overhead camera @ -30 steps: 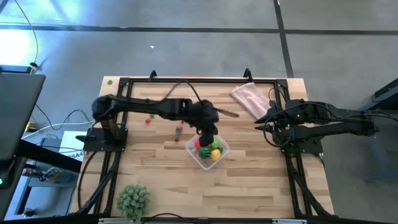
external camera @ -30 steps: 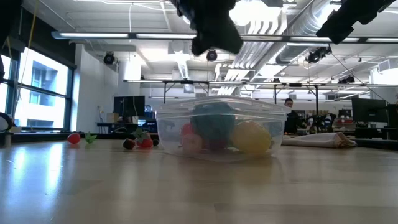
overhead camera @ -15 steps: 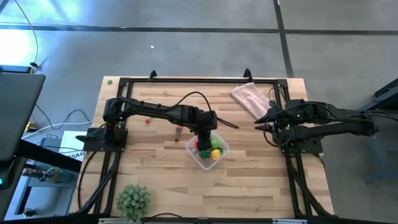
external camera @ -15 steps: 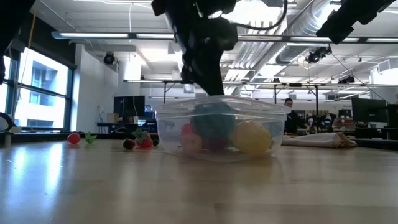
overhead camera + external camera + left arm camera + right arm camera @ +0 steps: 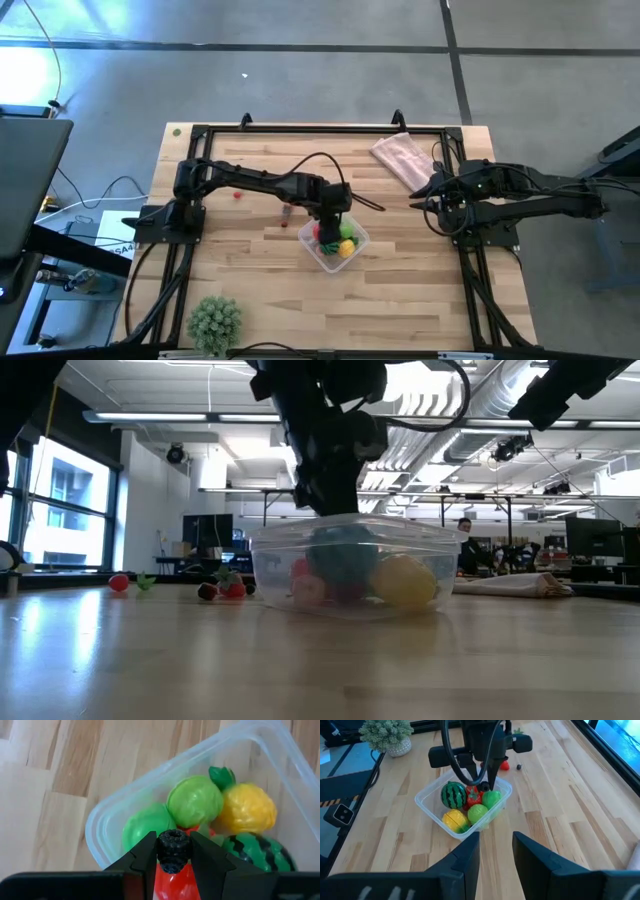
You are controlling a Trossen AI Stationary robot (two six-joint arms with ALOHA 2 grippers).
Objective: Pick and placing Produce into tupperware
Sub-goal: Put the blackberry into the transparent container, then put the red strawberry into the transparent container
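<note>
One small black berry (image 5: 173,851) sits pinched between my left tool's (image 5: 173,854) fingers, held just above the clear tub (image 5: 357,246) that lies directly below the tool. It looks light, hard and knobbly, so a gentle squeeze across its middle should do; much more and I judge it could pop out sideways. Under it in the tub lie two green fruits (image 5: 195,801), a yellow one (image 5: 247,809), a red one (image 5: 473,796) and a striped melon (image 5: 453,794), all smooth toys, likely slippery. My left arm reaches out over the worktop (image 5: 400,300), wrist tipped steeply down. My right tool (image 5: 494,851) waits well off to the side, fingers apart, gripping nothing.
</note>
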